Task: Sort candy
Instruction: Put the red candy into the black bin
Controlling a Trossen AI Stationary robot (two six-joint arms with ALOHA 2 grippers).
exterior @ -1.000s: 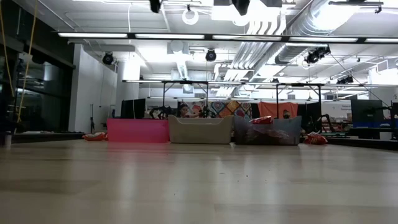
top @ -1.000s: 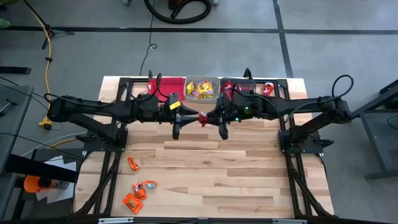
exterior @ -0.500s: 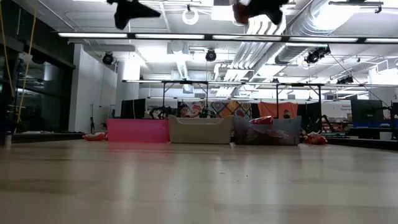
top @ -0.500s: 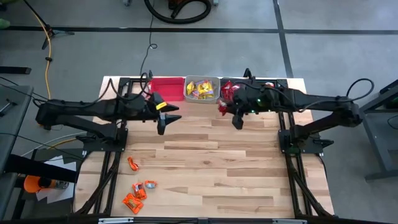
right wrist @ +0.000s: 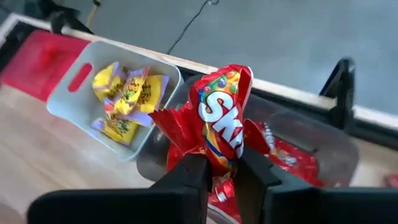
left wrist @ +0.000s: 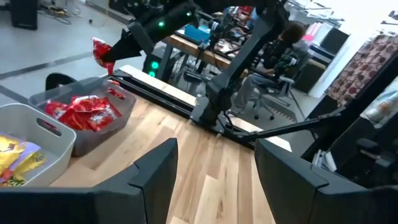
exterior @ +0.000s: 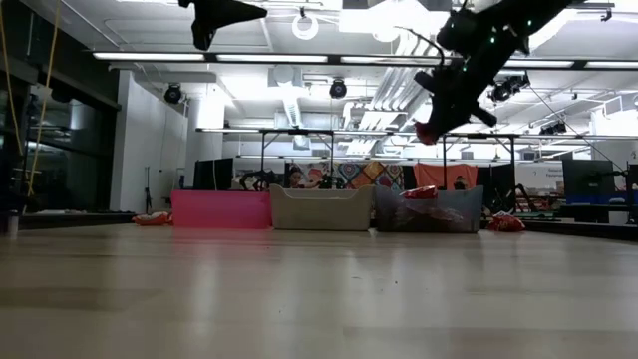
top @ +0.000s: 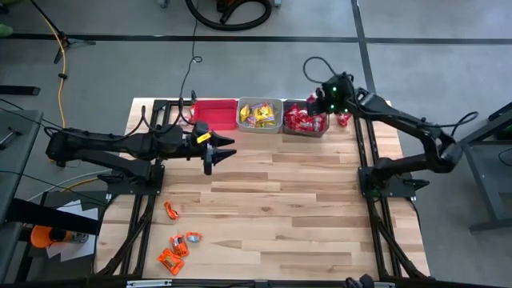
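Candy is lying in several places on the wooden table (top: 272, 200), which we are seeing whole only from above: three bins are sitting in a row at its far edge, a red bin (top: 214, 114), a clear grey bin (top: 261, 114) holding yellow packets (top: 257, 116), and a dark bin (top: 305, 119) holding red packets (top: 302, 121), while a loose cluster of orange packets (top: 178, 246) is resting near the front left corner and a few red ones (top: 344, 118) are lying just beside the dark bin. The left arm is reaching in from the left, and the left gripper (top: 218, 153) is hovering above the boards in front of the red bin with its jaws standing apart and nothing between them. The right gripper (right wrist: 217, 180) is hanging over the dark bin, its fingers (right wrist: 186, 180) clamped on a red Skittles packet (right wrist: 222, 118). Only the right wrist view is letting us read the white letters "SK" on that wrapper; the yellow packets carry print we cannot read. The low view is showing the three bins side by side from table height.
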